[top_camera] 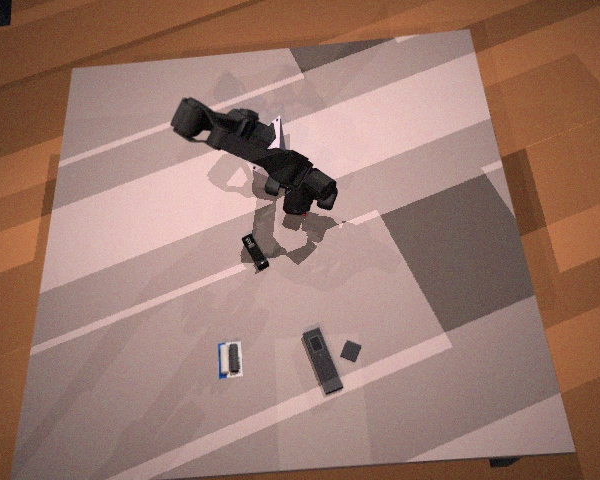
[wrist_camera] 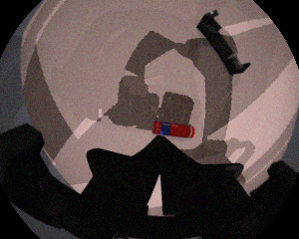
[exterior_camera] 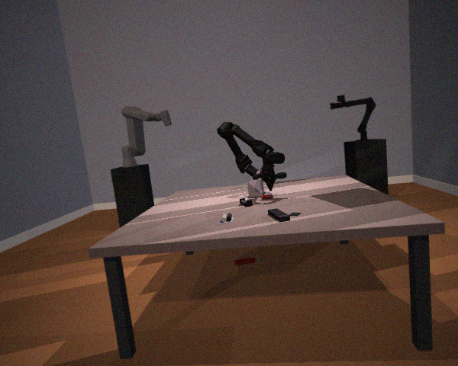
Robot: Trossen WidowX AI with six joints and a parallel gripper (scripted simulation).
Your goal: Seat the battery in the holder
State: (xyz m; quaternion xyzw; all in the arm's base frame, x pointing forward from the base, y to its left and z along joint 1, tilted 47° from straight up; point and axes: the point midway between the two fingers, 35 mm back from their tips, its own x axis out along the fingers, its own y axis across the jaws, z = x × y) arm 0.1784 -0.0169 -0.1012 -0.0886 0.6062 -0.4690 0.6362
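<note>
The red battery [exterior_camera: 267,197] [wrist_camera: 173,129], with a blue band, lies on its side on the table. In the top view only a speck of it shows beside the arm. The black holder [top_camera: 255,252] [exterior_camera: 245,203] [wrist_camera: 220,46] lies apart from it, at the upper right in the wrist view; no battery shows in it. My gripper [exterior_camera: 270,189] [wrist_camera: 159,138] is shut and empty, pointing down. Its tips are just above or beside the battery; whether they touch it cannot be told. The spring and the lip are too small to tell apart clearly.
A dark remote-like block [top_camera: 322,364] [exterior_camera: 278,214] and a small dark square [top_camera: 351,350] [exterior_camera: 295,213] lie toward the front. A blue-and-white piece bearing a white cylinder [top_camera: 224,359] and a dark cylinder [top_camera: 233,357] lies left of them. A pale upright piece [exterior_camera: 255,189] stands behind the battery.
</note>
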